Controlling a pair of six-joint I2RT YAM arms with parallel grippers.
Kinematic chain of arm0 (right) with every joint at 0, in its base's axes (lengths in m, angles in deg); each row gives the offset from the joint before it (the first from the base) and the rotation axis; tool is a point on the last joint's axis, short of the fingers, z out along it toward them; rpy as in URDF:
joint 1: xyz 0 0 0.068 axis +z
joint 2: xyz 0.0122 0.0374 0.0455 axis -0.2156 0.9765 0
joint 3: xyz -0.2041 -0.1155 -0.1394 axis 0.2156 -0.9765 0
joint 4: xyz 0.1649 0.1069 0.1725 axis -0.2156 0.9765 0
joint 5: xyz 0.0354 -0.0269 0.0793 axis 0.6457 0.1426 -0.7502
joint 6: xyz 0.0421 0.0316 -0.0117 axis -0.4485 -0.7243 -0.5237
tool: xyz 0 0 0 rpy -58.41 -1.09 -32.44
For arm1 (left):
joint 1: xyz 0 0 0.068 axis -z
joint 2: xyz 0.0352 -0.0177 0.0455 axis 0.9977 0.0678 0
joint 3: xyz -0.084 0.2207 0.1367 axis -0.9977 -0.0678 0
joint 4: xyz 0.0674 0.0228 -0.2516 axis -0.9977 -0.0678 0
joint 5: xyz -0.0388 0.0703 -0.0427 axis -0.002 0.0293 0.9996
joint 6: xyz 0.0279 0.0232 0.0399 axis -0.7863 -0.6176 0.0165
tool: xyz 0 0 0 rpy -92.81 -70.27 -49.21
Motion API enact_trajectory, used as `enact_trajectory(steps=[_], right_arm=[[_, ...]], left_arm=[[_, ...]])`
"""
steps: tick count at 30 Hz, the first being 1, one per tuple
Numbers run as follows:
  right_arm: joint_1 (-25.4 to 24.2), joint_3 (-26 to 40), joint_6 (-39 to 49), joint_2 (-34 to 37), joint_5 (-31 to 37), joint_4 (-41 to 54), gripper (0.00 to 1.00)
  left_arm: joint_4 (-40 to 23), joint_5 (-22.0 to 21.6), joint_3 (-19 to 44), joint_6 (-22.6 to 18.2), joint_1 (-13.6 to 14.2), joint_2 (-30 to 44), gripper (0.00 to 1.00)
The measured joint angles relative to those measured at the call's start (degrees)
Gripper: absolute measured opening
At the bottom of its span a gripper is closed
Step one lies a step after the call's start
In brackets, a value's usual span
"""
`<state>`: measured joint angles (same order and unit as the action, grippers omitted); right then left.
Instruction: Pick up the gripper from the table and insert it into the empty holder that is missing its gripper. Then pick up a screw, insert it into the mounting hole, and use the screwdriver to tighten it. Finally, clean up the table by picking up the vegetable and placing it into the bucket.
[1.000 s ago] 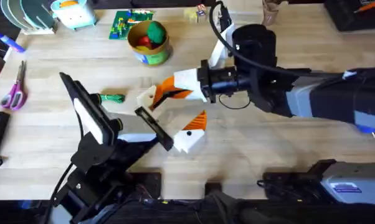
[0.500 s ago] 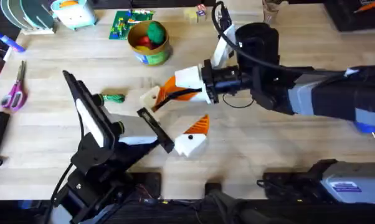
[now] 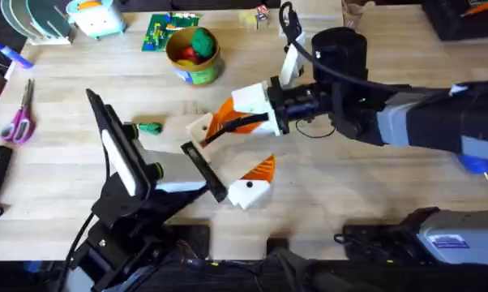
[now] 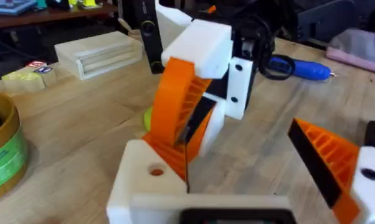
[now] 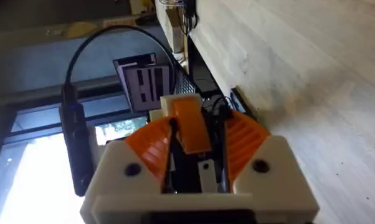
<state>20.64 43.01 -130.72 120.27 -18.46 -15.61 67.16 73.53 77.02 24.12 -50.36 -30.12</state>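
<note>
The loose orange gripper wedge [image 5: 189,121] is clamped in my right gripper [image 3: 220,123], which is shut on it. In the left wrist view the wedge [image 4: 175,109] rests tilted against the holder [image 4: 144,177], the bare white finger block with a small hole. That holder [image 3: 199,127] is one finger of my left gripper [image 3: 228,154], which stands open; its twin finger [image 3: 252,182] carries an orange wedge. The blue screwdriver [image 4: 299,67] lies on the table beyond. The green vegetable [image 3: 150,127] lies beside the left arm, partly hidden. The bucket [image 3: 194,55] stands at the back.
Pink-handled scissors [image 3: 19,120] lie at the left edge. A green brick plate [image 3: 164,31] sits behind the bucket, which holds a green ball and a red item. A pale wooden block [image 4: 100,53] and small cubes [image 4: 27,73] lie further back.
My right gripper has shifted slightly right and up with the wedge. The left gripper has followed a little, and its wedge-bearing finger sits lower. The left arm covers more of the vegetable.
</note>
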Motion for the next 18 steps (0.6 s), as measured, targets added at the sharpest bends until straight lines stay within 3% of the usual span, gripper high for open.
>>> enact_trajectory(steps=[4, 18], right_arm=[[-0.8, -0.06, -0.04, 0.56, -0.89, -0.77, 0.465], [-1.51, -0.17, -0.04, 0.59, -2.34, -1.4, 0.499]], left_arm=[[0.09, 3.24, 0.02, -0.18, 0.87, 0.0, 0.993], [0.17, 4.15, 0.02, -0.95, 0.87, -0.02, 0.993]])
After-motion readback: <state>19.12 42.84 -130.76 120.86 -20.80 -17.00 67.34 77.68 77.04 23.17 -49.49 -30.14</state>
